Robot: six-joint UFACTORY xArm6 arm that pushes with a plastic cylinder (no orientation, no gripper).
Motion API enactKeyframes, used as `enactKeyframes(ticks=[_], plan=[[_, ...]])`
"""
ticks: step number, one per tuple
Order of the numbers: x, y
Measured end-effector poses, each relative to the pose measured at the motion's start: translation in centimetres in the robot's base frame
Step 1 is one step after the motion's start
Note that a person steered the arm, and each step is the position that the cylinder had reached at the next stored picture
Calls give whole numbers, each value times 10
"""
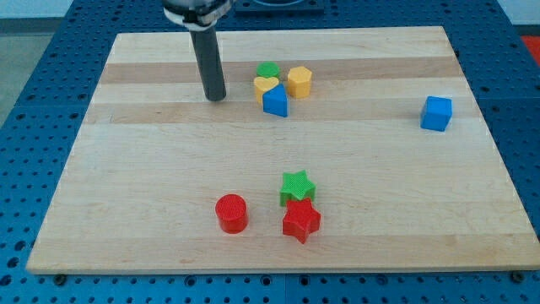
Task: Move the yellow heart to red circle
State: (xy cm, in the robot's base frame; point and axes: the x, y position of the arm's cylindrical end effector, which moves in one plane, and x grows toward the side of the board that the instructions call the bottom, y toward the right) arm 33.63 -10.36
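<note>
My tip (217, 97) (bare rod, no gripper to open or close) sits at 9 o'clock of the yellow heart (266, 86), near but apart; red circle (230, 213) lies toward 6 o'clock, well apart on the worktop (126, 186).

yellow heart (266, 85), red circle (230, 212), pale striped wood board (152, 169)

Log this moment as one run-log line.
task: yellow heart to red circle | my tip: left of heart, apart | heart: in top cluster, touching blue block | status: not yet pushed
</note>
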Motion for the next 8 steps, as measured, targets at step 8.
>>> enactKeyframes(ticks=[8], plan=[[19,74]])
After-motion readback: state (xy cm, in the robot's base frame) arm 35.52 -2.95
